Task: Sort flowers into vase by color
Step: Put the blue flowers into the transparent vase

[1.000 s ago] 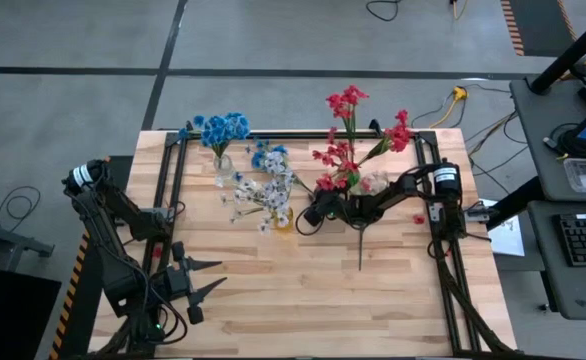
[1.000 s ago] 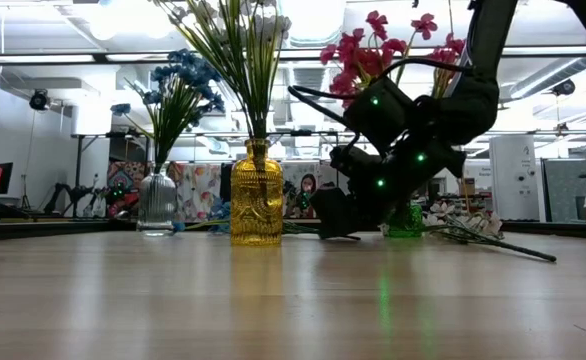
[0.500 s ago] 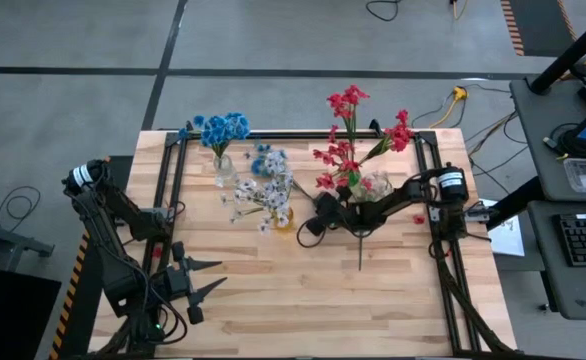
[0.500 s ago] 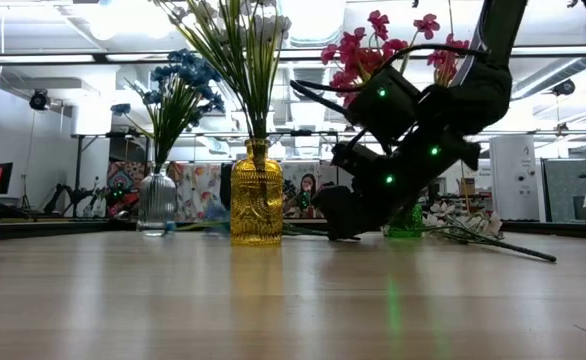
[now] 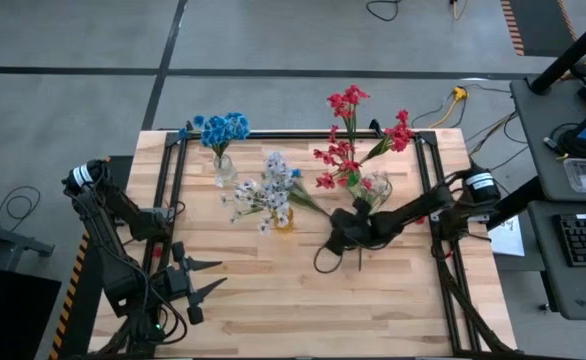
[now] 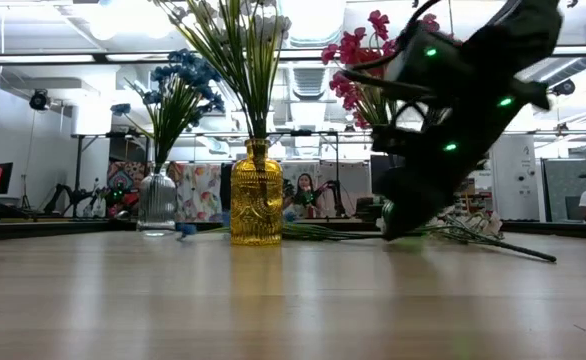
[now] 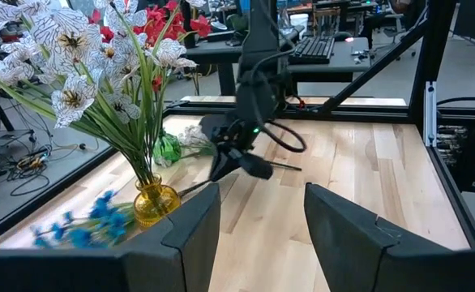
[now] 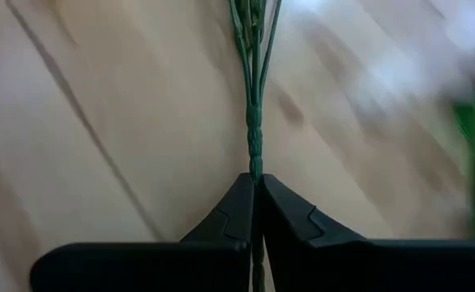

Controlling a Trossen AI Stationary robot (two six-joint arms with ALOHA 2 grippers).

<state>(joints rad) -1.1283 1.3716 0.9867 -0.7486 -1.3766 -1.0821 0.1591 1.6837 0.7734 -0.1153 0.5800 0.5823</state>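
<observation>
A blue flower sprig lies on the table, its blossoms [image 5: 295, 174] behind the yellow vase [image 5: 283, 216] of white flowers. Its thin green stem [image 8: 254, 122] runs to my right gripper [image 5: 333, 238], which is shut on it just right of that vase. A clear vase [image 5: 221, 172] holds blue flowers and a green vase [image 5: 369, 190] holds red ones. My left gripper [image 5: 218, 277] hangs open at the near left, touching nothing. My right gripper pinches the sprig's bare stem [image 8: 254, 166] between its two fingertips. The fingers slant down from the table's right side and lie along the stem, which runs out ahead of them. The blossom end [image 7: 82, 229] rests on the table.
Another loose stem [image 5: 361, 255] lies on the table just near of my right gripper, with more loose sprigs [image 6: 488, 238] beside the green vase. The three vases stand close together across the far half. The near half of the tabletop [image 5: 273, 310] is bare wood.
My right gripper has moved toward the table's near right corner and risen a little, drawing the blue sprig by its stem. The blossoms have slid along the table from the far left of the yellow vase to behind it.
</observation>
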